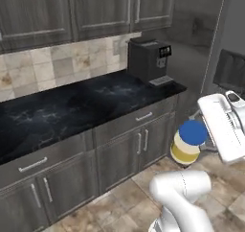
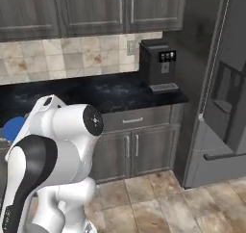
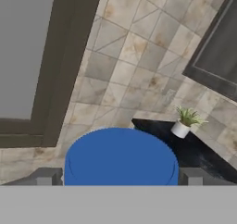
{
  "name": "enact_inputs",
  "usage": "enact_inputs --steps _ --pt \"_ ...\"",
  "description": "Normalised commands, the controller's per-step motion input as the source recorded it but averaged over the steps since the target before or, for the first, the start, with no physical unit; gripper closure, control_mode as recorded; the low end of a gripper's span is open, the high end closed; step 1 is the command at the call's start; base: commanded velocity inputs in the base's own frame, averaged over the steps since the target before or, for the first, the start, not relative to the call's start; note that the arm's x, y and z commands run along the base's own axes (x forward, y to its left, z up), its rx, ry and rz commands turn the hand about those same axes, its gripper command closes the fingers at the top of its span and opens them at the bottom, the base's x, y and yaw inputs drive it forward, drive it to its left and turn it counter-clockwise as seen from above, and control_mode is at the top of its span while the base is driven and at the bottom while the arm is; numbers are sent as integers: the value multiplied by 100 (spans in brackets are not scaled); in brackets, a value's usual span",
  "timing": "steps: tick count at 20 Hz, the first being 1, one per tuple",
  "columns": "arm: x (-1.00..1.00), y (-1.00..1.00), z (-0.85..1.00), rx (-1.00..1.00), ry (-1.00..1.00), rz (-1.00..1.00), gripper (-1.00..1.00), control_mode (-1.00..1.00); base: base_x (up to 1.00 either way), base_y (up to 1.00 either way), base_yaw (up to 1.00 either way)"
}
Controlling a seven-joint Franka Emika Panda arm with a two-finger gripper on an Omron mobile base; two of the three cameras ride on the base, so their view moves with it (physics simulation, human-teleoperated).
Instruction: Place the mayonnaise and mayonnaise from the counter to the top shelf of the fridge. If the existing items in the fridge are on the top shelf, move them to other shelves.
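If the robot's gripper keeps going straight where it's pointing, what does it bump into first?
Nothing new: the blue-lidded mayonnaise jar already sits between the gripper fingers. Beyond it lies the tiled floor, though how far is unclear.

Pale-yellow, blue-lidded mayonnaise jar (image 1: 187,145) upright, aloft beside the black counter (image 1: 72,109).

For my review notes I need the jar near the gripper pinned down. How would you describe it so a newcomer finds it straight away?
Start at the black counter with the dark coffee machine at its right end. In front of the cabinets below that end, off the floor, the white arm's gripper holds a jar between its fingers. Its pale-yellow body and bright blue lid stand out against the grey and black surroundings.
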Motion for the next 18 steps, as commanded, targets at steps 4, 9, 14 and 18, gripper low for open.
enact_inputs --steps 4,9,14,18 --pt "0 0 0 0 0 0 100 100 -91 -62 -51" --pt "0 0 0 0 0 0 100 100 -12 -99 -55" --pt "0 0 0 0 0 0 100 100 42 -100 -47" --pt "0 0 0 0 0 0 100 100 98 -86 -32"
